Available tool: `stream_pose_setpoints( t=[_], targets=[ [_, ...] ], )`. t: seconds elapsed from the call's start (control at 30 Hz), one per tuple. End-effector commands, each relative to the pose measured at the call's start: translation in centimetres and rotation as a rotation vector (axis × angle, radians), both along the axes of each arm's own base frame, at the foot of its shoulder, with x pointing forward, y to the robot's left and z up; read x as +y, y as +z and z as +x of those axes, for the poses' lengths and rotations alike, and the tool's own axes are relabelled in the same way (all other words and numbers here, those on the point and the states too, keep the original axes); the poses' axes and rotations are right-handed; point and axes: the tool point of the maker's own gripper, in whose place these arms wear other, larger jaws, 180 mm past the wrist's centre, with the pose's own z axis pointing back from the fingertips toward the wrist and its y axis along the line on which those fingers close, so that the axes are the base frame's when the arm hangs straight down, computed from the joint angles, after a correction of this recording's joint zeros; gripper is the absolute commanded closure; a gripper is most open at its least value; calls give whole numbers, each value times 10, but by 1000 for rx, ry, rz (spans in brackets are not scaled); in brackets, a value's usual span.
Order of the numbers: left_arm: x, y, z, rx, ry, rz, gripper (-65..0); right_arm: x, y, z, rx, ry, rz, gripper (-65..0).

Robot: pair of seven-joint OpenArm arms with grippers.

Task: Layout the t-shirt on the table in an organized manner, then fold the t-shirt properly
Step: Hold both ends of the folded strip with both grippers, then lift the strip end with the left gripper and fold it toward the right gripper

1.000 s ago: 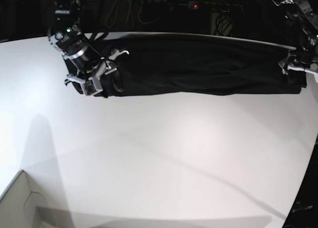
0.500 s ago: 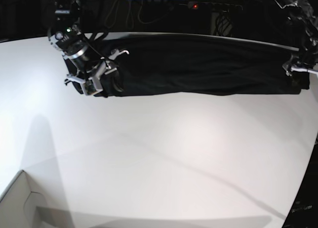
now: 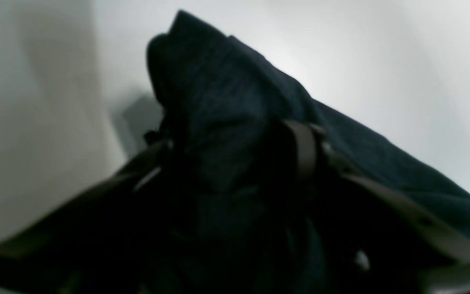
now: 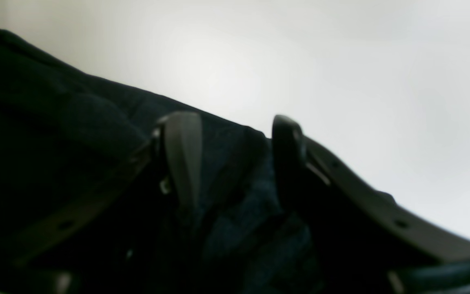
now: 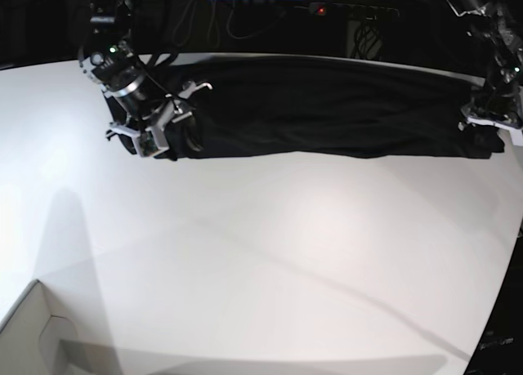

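1. Along the far edge of the table (image 5: 261,252), the t-shirt (image 5: 327,105) is being stretched into a long dark band running from one arm to the other.
2. At the base view's left end of that band, the right gripper (image 5: 159,134) is being held well above the cloth, with its fingers pointing down toward the tabletop.
3. In the right wrist view, the right gripper (image 4: 235,159) is being seen with its jaws standing apart, and the t-shirt (image 4: 76,143) is lying beneath the two fingers (image 4: 182,151), not pinched between them.
4. At the band's other end, the left gripper (image 5: 488,123) is being held against the corner of the garment, just beside the table's right edge.
5. In the left wrist view, a bunched peak of the t-shirt (image 3: 210,102) is being raised between the fingers (image 3: 306,151) of the left gripper (image 3: 235,163), and they are still closing around the fabric.
6. Behind the peak, bare white table (image 3: 402,73) is being shown.
7. At the base view's lower left, a white box corner (image 5: 33,326) is being shown, well apart from the garment.
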Motion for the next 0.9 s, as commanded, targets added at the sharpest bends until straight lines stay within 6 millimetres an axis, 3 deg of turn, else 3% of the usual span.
stream_pose_setpoints(
  t=[0.0, 0.13, 0.23, 0.27, 0.4, 0.63, 0.87],
  targets=[
    [-18, -31, -23, 150, -34, -67, -261, 2, 15, 7, -55, 5, 24, -287],
    [-13, -35, -22, 107, -2, -60, -160, 2, 15, 7, -55, 5, 23, -287],
    [-8, -30, -17, 59, 16, -37, -17, 0, 15, 7, -55, 1, 21, -287],
    [-7, -31, -18, 66, 14, -37, 0, 0, 15, 7, -55, -1, 21, -287],
    [-4, -18, -3, 35, 8, -27, 0, -1, 20, 8, -68, -1, 17, -287],
    [4, 50, 29, -110, -53, 111, -1, 13, 31, -4, -42, 8, 6, -288],
    [-12, 106, 42, -143, -138, 203, -1, 14, 16, -19, 42, -5, 0, -288]
  ],
)
